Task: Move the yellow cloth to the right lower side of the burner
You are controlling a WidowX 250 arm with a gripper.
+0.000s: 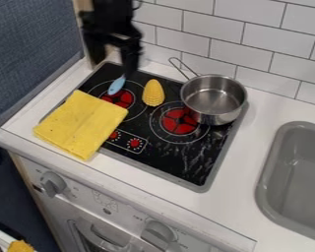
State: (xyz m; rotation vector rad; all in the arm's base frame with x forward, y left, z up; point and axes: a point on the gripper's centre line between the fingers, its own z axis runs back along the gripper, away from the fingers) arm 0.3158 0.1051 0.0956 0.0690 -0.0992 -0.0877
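The yellow cloth point(82, 124) lies flat over the lower left part of the black burner top point(180, 165) and overlaps its frame onto the white counter. My gripper point(127, 71) hangs over the upper left of the burner top, above and to the right of the cloth and apart from it. Just below the gripper is a light blue spoon-like thing point(116, 86); whether the two touch, I cannot tell.
A yellow corn cob point(153, 93) stands between the red rings. On the right of the burner top is a metal pot point(214, 98), its handle toward the tiled wall point(239, 49). A grey sink point(268, 182) lies at the far right.
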